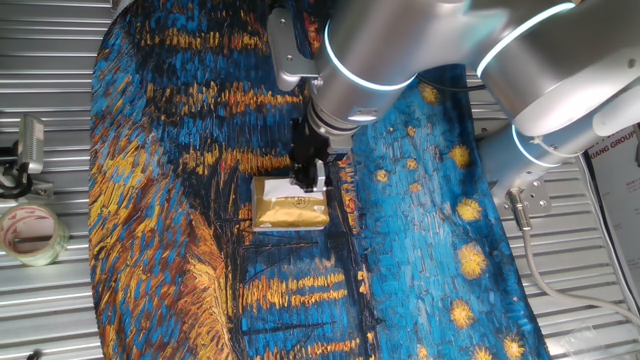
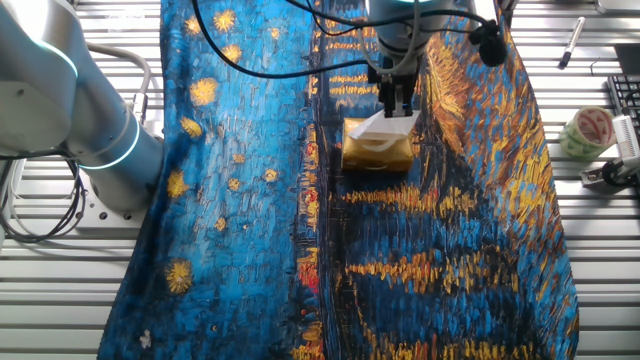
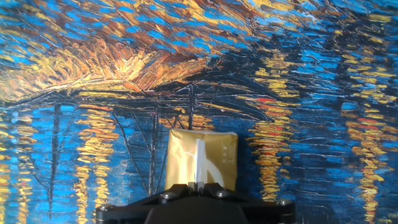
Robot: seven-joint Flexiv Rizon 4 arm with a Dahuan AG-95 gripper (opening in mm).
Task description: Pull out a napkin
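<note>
A gold-yellow tissue pack (image 1: 288, 210) lies on the Starry Night patterned cloth (image 1: 150, 150). It also shows in the other fixed view (image 2: 378, 152) and in the hand view (image 3: 180, 155). My gripper (image 1: 308, 180) stands straight above the pack's far end, also seen in the other fixed view (image 2: 397, 106). In the hand view my gripper (image 3: 199, 183) is shut on the napkin (image 3: 199, 158), a thin white sheet rising edge-on from the pack's slot to the jaws. The napkin shows as a white fold under the fingers in both fixed views (image 1: 319, 186) (image 2: 372, 127).
A tape roll (image 1: 30, 232) and a metal clip (image 1: 28, 148) lie on the slatted table left of the cloth. The tape roll (image 2: 589, 130) and a pen (image 2: 571, 40) show in the other fixed view. The arm's base (image 2: 100, 150) stands beside the cloth.
</note>
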